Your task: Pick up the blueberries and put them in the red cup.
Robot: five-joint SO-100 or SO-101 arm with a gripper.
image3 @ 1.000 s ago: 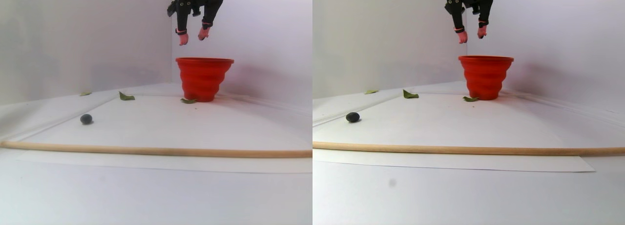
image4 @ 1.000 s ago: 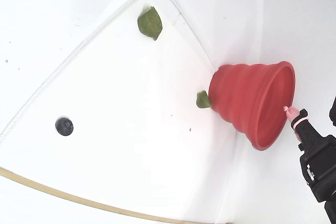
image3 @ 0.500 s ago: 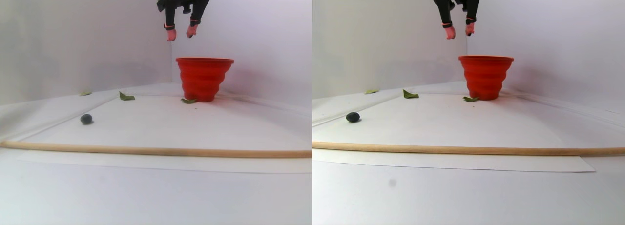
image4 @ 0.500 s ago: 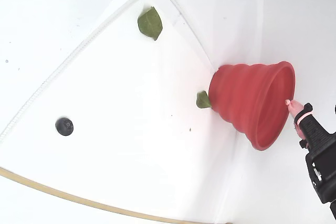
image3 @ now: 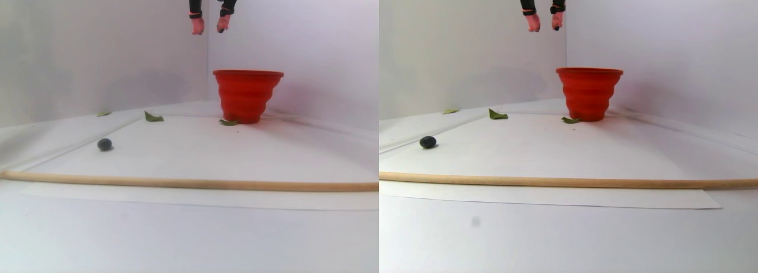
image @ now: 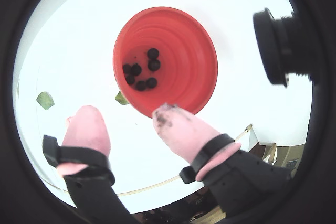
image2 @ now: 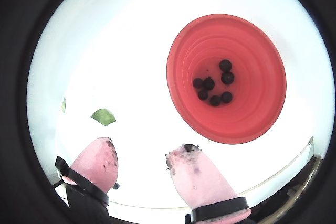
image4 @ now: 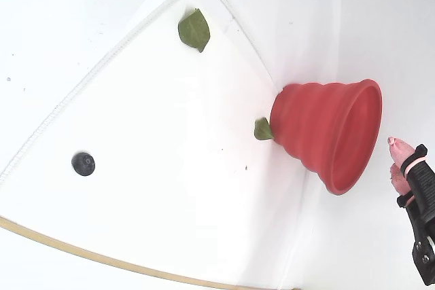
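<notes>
In a wrist view, your black two-finger gripper with pink rubbery fingertips hangs spread apart and empty, and the red ribbed silicone cup with the flared rim sits directly ahead of and below the tips, with about six small round dark blueberries clustered at its bottom. In another wrist view the cup lies ahead and to the right of the tips, and a small green leaf lies on the white table just ahead of the left fingertip; dark smears on both pads look like berry juice, though the fisheye blur makes that uncertain, and sticky pads could make the next berry cling instead of dropping. In the stereo pair view the gripper is high above the cup's left edge, while one loose dark blueberry rests far below and to the left, near a long wooden dowel; come down too fast or off-centre and you will nudge it rolling. In the fixed view the fingertips sit just past the cup's rim, so a low sweep away could clip the soft rim and tip the cup.
</notes>
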